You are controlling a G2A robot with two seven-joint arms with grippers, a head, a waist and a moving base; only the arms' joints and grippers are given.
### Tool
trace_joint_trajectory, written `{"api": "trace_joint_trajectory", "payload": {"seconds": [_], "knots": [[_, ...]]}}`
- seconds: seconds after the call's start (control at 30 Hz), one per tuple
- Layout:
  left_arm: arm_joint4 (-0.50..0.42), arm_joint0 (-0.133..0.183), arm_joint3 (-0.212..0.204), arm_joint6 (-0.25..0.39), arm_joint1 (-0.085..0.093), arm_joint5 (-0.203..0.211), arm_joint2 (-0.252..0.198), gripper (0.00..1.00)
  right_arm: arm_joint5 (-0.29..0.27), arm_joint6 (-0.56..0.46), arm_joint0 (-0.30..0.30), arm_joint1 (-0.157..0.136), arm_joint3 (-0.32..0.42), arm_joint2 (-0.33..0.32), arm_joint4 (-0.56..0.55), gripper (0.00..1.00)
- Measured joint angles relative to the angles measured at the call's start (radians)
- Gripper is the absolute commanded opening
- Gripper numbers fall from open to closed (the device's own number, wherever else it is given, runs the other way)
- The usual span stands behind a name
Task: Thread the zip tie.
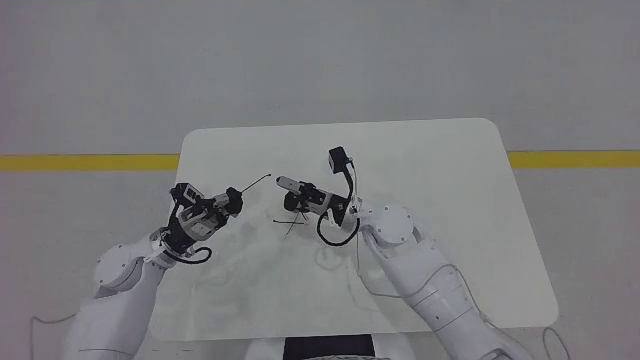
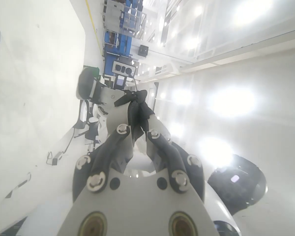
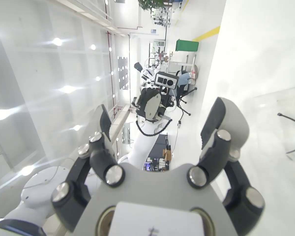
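- The left gripper [image 1: 234,200] hangs over the near-left part of the white table [image 1: 450,150]. Its fingers are pinched tight on one end of a thin black zip tie [image 1: 255,183]. In the left wrist view the pads meet with no gap, and the strap rises straight out from between them.
- The zip tie runs as a nearly straight line from the left fingertips, away from the robot and to the right. Its free tip points at the opposite arm. Whether the free end is the head or the tail is too small to tell.
- The free tip stops just short of the right gripper [image 1: 284,182], near it but apart, with neither finger touching it.
- The right gripper faces the left arm head-on with its fingers spread wide and nothing between them. In the right wrist view the left arm appears through the open gap.
- Several loose black ties [image 1: 290,222] lie flat on the table just below the right gripper, on the robot's side of it.
- The right gripper is the nearer free one. The coming move likely depends on keeping the strap's long axis in line with the gap between the open fingers, since a thin, springy strap may flex off line.
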State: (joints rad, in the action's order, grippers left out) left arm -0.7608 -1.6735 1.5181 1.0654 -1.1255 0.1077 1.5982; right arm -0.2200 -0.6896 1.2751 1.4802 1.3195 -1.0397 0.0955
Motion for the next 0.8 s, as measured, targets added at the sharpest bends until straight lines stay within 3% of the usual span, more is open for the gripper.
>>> {"api": "trace_joint_trajectory", "payload": {"seconds": [0.2, 0.33, 0.47, 0.6, 0.7, 0.73, 0.8], "knots": [[0.001, 0.0, 0.002, -0.005, 0.0, 0.002, -0.002, 0.0, 0.001, 0.012, 0.0, 0.0, 0.001, 0.0, -0.001, 1.0], [-0.058, 0.018, -0.021, 0.045, 0.004, -0.096, -0.009, 0.0, -0.005, 0.01, 0.011, 0.0, -0.001, 0.003, 0.0, 1.0], [-0.068, 0.042, -0.101, 0.204, 0.02, -0.192, 0.006, 0.0, -0.015, -0.134, -0.01, -0.002, -0.064, -0.009, 0.174, 1.0], [-0.034, 0.08, -0.197, 0.324, 0.035, -0.218, 0.012, 0.0, 0.01, -0.308, -0.072, 0.001, -0.159, 0.009, 0.308, 1.0], [-0.06, 0.101, -0.22, 0.327, 0.047, -0.267, -0.037, 0.0, 0.033, -0.437, -0.121, 0.01, -0.232, 0.042, 0.384, 1.0], [-0.069, 0.103, -0.221, 0.325, 0.053, -0.291, -0.059, 0.0, 0.035, -0.46, -0.126, 0.011, -0.238, 0.045, 0.391, 1.0], [-0.071, 0.104, -0.221, 0.324, 0.055, -0.299, -0.068, 0.0, 0.034, -0.451, -0.124, 0.011, -0.235, 0.044, 0.388, 1.0]]}}
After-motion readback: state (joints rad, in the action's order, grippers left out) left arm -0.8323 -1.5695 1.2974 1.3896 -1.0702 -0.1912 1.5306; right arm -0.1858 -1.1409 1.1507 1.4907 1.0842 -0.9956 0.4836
